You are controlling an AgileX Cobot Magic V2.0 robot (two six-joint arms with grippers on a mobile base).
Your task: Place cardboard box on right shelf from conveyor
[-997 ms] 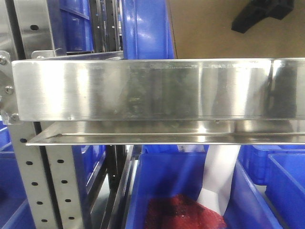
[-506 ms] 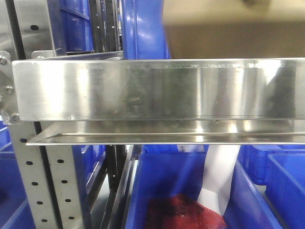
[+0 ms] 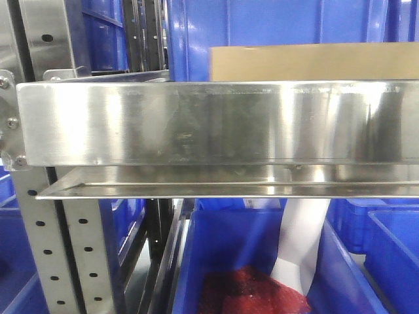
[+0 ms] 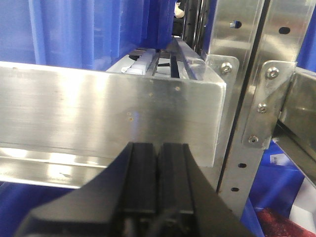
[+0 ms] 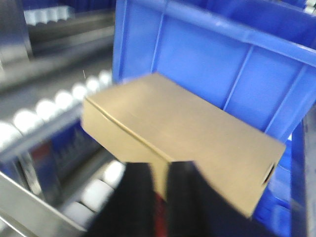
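The tan cardboard box (image 3: 314, 62) lies flat on the right shelf, just behind its wide steel front lip (image 3: 196, 121). In the right wrist view the cardboard box (image 5: 187, 123) rests beyond my right gripper (image 5: 165, 170). That gripper's blurred fingers stand a narrow gap apart with nothing between them. My left gripper (image 4: 158, 148) is shut and empty, close in front of the steel lip (image 4: 98, 113) near its right end. The conveyor is out of view.
A blue bin (image 5: 222, 54) stands right behind the box, and white rollers (image 5: 54, 106) run along the shelf to its left. Below the shelf a blue bin (image 3: 249, 261) holds something red. Perforated uprights (image 3: 52, 255) (image 4: 247, 98) flank the shelf.
The box hung high with a black gripper on it. It has dropped to lie low and flat behind the lip, and the gripper has left the front view.
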